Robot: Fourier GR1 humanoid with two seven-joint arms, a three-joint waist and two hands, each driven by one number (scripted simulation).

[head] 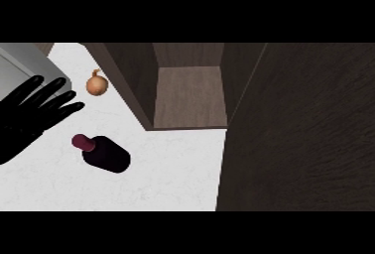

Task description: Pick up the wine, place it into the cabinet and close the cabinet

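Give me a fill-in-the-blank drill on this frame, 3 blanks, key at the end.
1. The wine bottle stands on the white ____.
2. The cabinet stands ____, its shelf bare.
3. The small brown thing between the left hand and the cabinet is an ____.
Missing words: counter; open; onion.

Dark maroon wine bottle (104, 153), tan-orange onion (97, 85), white faintly marbled counter (168, 173), dark brown wood-grained cabinet (300, 129), black left hand (29, 111).
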